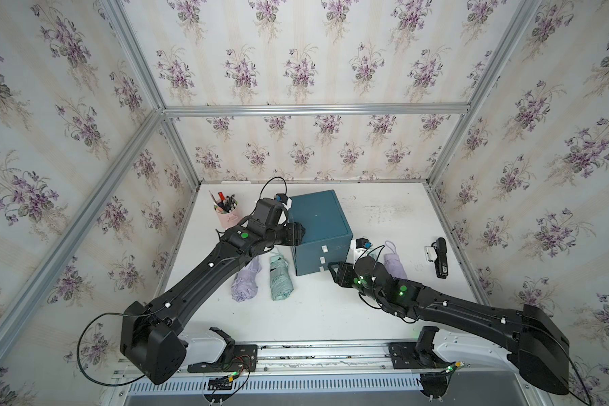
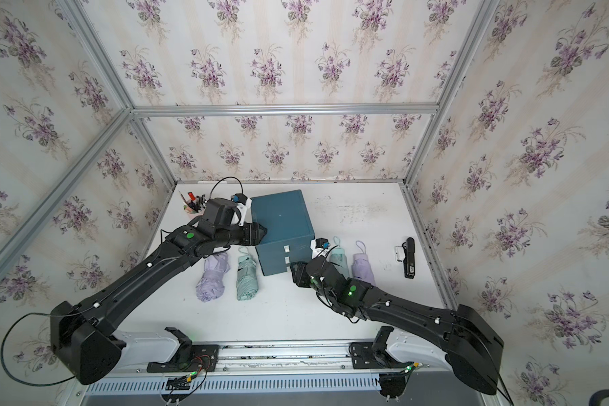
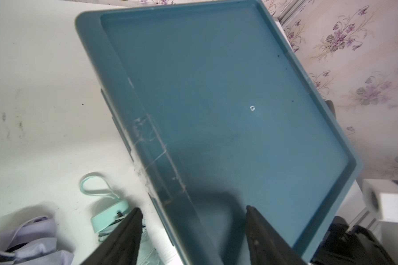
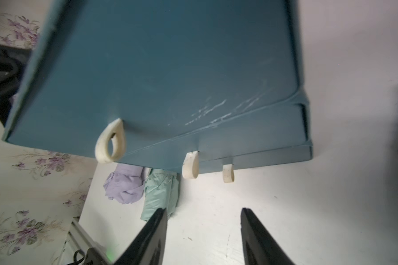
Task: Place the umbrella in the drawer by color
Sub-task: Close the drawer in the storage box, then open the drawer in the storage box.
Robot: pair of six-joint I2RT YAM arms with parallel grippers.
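Jaws left and right gape empty by the drawer (image 1: pixel 317 218).

Around me: walls of cream striped wallpaper with bunches of purple violets (image 1: pixel 296 63), and below them a flat white tabletop (image 1: pixel 401 218).
The paper covers the panels at my left, at my right and ahead. They sit in a frame of silver aluminium bars (image 1: pixel 313 109), with one bar crossing the back wall and others slanting down to the table's corners. The tabletop is scuffed with grey marks towards the back. Along my near edge runs a grey metal strip with a row of narrow slots (image 1: pixel 296 385). The light is soft and even, and the shadows are faint.
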